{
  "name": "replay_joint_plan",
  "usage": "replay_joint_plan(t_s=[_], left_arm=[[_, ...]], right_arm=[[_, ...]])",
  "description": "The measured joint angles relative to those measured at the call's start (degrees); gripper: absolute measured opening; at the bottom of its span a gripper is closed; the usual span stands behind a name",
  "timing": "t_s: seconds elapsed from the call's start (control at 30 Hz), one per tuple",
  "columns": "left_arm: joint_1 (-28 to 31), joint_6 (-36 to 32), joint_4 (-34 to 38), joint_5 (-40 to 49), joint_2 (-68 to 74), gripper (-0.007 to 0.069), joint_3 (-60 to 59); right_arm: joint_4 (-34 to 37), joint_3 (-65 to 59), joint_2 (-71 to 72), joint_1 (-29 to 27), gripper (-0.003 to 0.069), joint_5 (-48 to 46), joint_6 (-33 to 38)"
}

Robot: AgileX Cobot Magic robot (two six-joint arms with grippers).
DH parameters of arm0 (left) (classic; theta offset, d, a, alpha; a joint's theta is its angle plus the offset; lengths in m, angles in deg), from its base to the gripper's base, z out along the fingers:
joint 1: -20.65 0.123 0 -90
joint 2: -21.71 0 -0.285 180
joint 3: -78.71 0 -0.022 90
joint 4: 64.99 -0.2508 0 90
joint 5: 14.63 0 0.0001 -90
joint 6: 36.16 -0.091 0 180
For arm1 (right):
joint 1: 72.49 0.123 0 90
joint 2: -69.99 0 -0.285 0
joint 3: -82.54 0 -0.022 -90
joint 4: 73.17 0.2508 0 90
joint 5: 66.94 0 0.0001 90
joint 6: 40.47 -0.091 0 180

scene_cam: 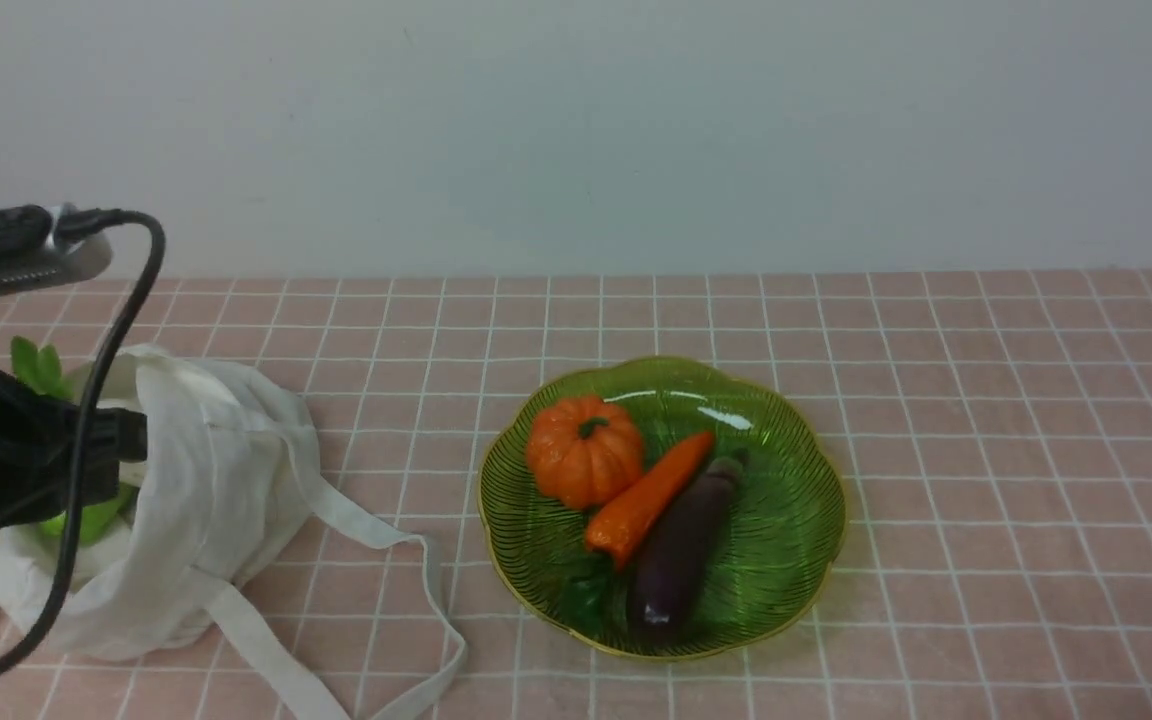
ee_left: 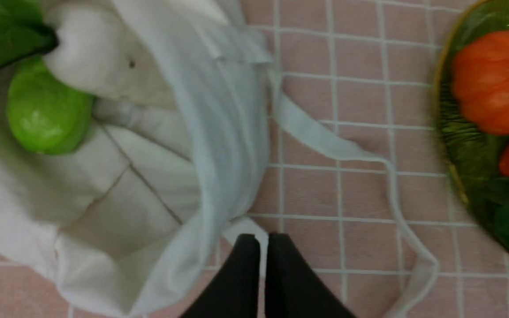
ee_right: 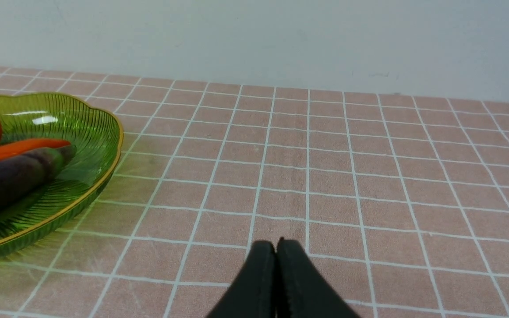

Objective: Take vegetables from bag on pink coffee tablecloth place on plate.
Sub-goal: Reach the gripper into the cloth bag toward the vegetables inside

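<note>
The gourd (ee_left: pixel 47 115) and the white radish (ee_left: pixel 100 57) lie touching inside the open bag (scene_cam: pixel 216 470) at the near left of the pink tablecloth (scene_cam: pixel 986 400), well left of the plate (scene_cam: pixel 816 540); both look light, rigid and smooth, so the rounded gourd may slip unless taken across its middle, while the radish offers a plump body below its leaves. The left hand (ee_left: pixel 262 240) hangs over the bag's rim, fingers pressed together and holding nothing, both vegetables lying deeper in the bag, apart from its tips. The right hand (ee_right: pixel 275 245), likewise closed and empty, hovers over bare cloth right of the plate.
</note>
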Motion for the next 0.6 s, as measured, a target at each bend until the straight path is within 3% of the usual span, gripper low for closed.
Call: replay_joint_plan(t_s=[0.13, 0.33, 0.53, 0.6], left_arm=[[5.2, -1.0, 0.3, -3.3, 2.0, 0.0009, 0.0], [6.1, -2.0, 0.8, -13.8, 3.6, 0.0029, 0.4], [6.1, -3.4, 2.2, -17.4, 10.6, 0.0209, 0.4], [6.1, -3.5, 3.6, -18.0, 12.8, 0.0326, 0.4]], right_arm=[[0.0, 0.0, 0.0, 0.0, -0.0015, 0.0, 0.0], [0.0, 0.0, 0.0, 0.0, -0.0015, 0.0, 0.0], [0.0, 0.0, 0.0, 0.0, -0.0015, 0.0, 0.0], [0.0, 0.0, 0.0, 0.0, -0.0015, 0.0, 0.0]])
